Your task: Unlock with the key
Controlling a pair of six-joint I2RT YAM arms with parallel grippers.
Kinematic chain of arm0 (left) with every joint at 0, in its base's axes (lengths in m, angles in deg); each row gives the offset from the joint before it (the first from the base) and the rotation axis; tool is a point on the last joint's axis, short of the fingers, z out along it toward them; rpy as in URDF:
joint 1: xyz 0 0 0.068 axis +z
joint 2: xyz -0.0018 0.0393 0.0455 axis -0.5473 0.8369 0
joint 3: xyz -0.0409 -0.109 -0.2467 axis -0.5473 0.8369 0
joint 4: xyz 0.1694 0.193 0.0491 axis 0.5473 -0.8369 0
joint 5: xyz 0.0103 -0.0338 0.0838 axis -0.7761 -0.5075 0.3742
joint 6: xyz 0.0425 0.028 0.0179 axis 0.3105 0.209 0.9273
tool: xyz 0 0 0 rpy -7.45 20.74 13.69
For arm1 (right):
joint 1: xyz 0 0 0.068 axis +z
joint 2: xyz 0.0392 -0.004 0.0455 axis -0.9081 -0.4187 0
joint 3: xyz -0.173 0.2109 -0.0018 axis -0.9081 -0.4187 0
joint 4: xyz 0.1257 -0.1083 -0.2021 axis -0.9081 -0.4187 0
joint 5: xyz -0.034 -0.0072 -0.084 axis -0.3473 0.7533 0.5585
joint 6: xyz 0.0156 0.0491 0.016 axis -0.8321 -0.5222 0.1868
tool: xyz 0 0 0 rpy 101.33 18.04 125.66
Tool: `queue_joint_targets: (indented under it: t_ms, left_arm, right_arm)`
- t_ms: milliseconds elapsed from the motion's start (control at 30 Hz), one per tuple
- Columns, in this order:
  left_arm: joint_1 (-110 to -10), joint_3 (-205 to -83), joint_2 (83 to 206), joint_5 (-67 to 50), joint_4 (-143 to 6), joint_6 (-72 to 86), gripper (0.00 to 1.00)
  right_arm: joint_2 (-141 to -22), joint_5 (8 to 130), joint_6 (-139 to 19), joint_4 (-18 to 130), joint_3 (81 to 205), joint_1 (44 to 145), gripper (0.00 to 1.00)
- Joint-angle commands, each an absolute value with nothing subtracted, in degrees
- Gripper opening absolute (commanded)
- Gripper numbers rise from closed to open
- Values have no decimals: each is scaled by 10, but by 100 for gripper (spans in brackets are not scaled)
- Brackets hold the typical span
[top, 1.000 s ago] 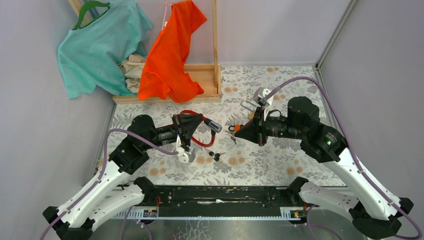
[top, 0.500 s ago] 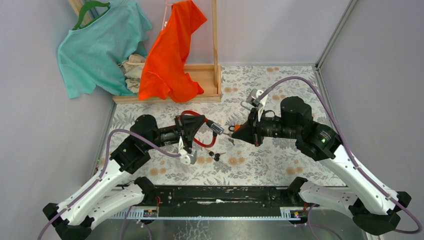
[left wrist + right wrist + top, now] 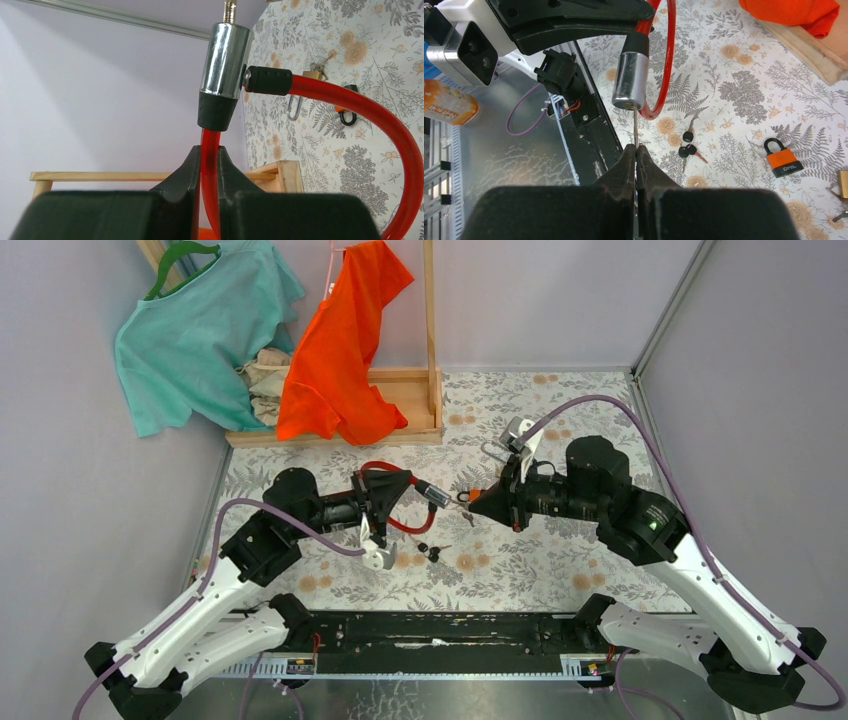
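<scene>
One red cable lock (image 3: 404, 525) was present, held clear of the bench with its chrome cylinder (image 3: 630, 80) pointing toward the right arm. The left gripper (image 3: 209, 155) was closed narrowly on the red cable just behind that cylinder. One key (image 3: 635, 131) was pinched in the fully closed right gripper (image 3: 636, 150), its blade in line with the cylinder and its tip at the keyhole face; whether it had entered could not be told. Below the two grippers one bunch of black-headed keys (image 3: 688, 142) lay on the bench, their number unclear. Two padlocks lay near the right arm, one orange (image 3: 783, 157) and one brass (image 3: 312, 75), apart from each other. The bench (image 3: 540, 570) carried a grey fern-and-flower patterned cover. At its far left stood one wooden rack (image 3: 405, 390) with two shirts, one teal (image 3: 190, 335) and one orange (image 3: 345, 350). Plain grey walls enclosed the bench on three sides
</scene>
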State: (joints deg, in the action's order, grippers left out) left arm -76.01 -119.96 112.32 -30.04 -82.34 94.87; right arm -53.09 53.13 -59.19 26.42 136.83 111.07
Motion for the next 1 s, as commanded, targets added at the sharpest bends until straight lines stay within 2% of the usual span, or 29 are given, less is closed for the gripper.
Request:
queue_joint_targets:
  t_ms: [0, 467, 967]
  left_arm:
    - [-768, -1227, 1125, -309, -803, 957, 0]
    - [-779, -1256, 1141, -268, -810, 880, 0]
    - [-778, -1254, 1143, -272, -812, 878, 0]
  right_arm:
    - [-520, 548, -579, 281, 1383, 1114, 0]
    - [-517, 554, -579, 271, 1390, 1116, 0]
    - [-512, 532, -581, 269, 1391, 1116, 0]
